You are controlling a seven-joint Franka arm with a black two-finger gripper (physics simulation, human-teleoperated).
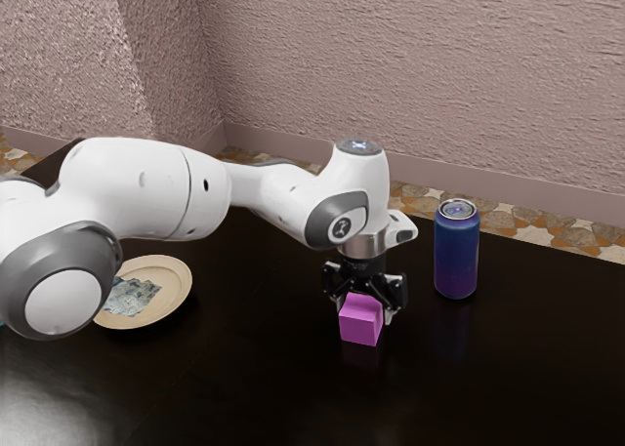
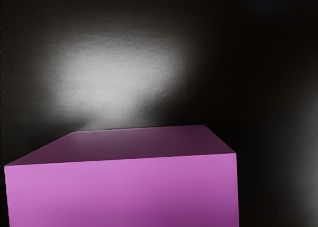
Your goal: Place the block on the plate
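The gripper (image 1: 364,304) is at the pink block (image 1: 360,325) — whether gripping it, I can't tell. The plate (image 1: 178,288) sits well apart.

Blue-purple can (image 1: 456,254) on black table (image 1: 264,368)

The white arm (image 1: 146,187) comes in from the exterior view's left, its thick grey-capped joint (image 1: 62,295) nearest the camera, and a slimmer link (image 1: 269,190) slopes gently down toward the exterior view's right. There the rounded wrist (image 1: 354,200) turns downward through a silvery collar (image 1: 365,244), and the black gripper (image 1: 362,309) hangs beneath it, pointing down.
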